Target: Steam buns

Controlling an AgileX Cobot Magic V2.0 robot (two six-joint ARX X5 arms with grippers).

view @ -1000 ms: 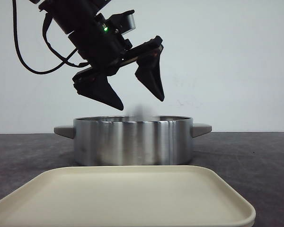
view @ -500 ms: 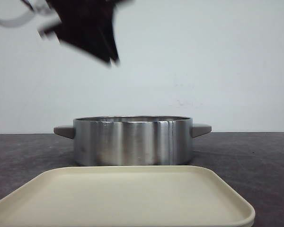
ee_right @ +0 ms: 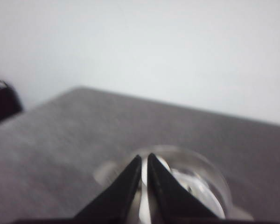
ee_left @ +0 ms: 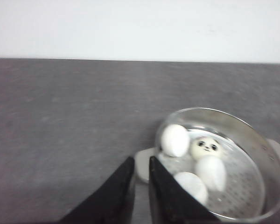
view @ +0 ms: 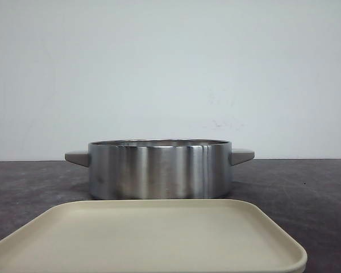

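Note:
Several white buns lie inside the steel pot [ee_left: 255,138] in the left wrist view. One bun [ee_left: 206,148] shows a panda face, the others, such as the bun [ee_left: 175,140] by the rim, show plain white sides. My left gripper [ee_left: 141,161] hangs high over the table beside the pot's grey handle [ee_left: 141,167], shut with nothing in it. My right gripper [ee_right: 144,157] is shut and empty, with the blurred pot [ee_right: 206,181] beyond its tips. In the front view the pot [view: 159,170] hides the buns, and neither gripper shows there.
A cream tray [view: 159,239] with nothing on it lies in front of the pot at the near edge. The pot's handles [view: 242,156] stick out on both sides. Dark grey tabletop [view: 307,193] surrounds the pot, with a white wall behind.
The left gripper, open just above the pot a second ago, rose up and to the left out of the front view. Pot and tray have not moved.

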